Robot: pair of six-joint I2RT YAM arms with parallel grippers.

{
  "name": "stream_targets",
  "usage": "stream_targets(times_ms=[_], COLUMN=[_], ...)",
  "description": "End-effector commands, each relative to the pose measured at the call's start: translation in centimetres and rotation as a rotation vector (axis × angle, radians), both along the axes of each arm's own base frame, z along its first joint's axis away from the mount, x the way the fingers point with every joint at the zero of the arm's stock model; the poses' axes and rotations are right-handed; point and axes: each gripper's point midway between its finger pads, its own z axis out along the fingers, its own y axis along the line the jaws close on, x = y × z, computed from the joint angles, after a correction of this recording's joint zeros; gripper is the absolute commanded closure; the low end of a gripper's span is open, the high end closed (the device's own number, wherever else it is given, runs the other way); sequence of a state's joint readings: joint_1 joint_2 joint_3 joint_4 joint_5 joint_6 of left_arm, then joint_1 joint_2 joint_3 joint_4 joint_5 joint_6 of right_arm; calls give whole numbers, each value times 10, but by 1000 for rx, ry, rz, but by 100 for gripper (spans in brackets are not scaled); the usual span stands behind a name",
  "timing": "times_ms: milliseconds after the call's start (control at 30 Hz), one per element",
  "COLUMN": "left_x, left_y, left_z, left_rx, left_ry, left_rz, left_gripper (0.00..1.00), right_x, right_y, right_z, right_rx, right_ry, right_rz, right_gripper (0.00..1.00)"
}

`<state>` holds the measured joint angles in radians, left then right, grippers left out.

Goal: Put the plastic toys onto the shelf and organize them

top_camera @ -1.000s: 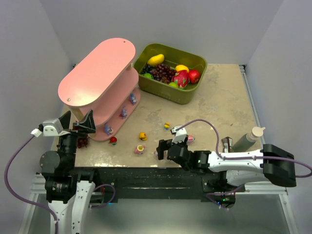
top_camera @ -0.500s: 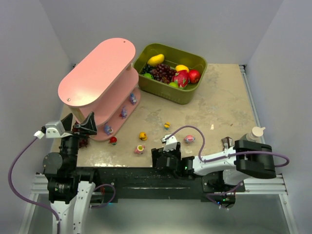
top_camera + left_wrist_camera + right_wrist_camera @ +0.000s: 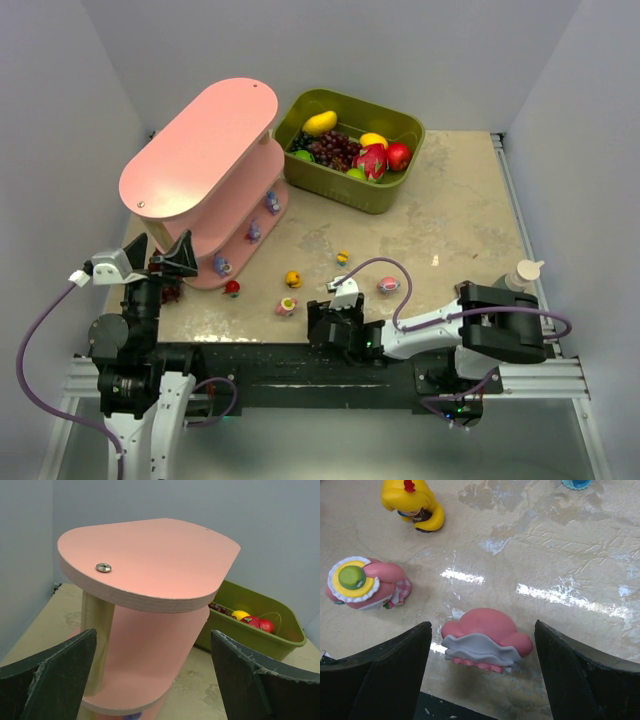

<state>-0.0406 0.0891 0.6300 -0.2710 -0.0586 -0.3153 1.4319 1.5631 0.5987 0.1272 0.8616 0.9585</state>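
Note:
The pink three-tier shelf (image 3: pixel 205 160) stands at the back left and fills the left wrist view (image 3: pixel 145 555). Three small toys (image 3: pixel 254 231) stand on its bottom board. On the table lie a red toy (image 3: pixel 232 288), a yellow toy (image 3: pixel 293 279), a pink toy (image 3: pixel 287 305) and another pink toy (image 3: pixel 388 285). My right gripper (image 3: pixel 322 318) is open and low at the near edge. Its jaws (image 3: pixel 483 645) stand either side of a pink-and-grey toy (image 3: pixel 485 630) without touching it. My left gripper (image 3: pixel 165 262) is open and empty, facing the shelf's near end (image 3: pixel 152 645).
An olive bin (image 3: pixel 392 190) of fruits stands behind the shelf's right end. A squeeze bottle (image 3: pixel 515 280) stands at the right edge. A dark grape bunch (image 3: pixel 168 291) lies under my left gripper. A pink toy with a yellow-green top (image 3: pixel 365 582) lies left of my right jaws.
My right arm has swung left and back toward the near edge, bringing its open jaws around the pink-and-grey toy. My left gripper has shifted only slightly.

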Motion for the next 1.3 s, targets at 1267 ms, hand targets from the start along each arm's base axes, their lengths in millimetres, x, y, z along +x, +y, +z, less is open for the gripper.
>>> stream_targets(times_ms=[1267], left_x=[-4], left_y=[7], left_z=[7], left_rx=[-12], left_ry=[-38], left_rz=[37], left_gripper=[0], right_x=[11], right_y=[6], right_z=[64], right_rx=[63], right_ry=[-121], right_rz=[-153], right_gripper=[48])
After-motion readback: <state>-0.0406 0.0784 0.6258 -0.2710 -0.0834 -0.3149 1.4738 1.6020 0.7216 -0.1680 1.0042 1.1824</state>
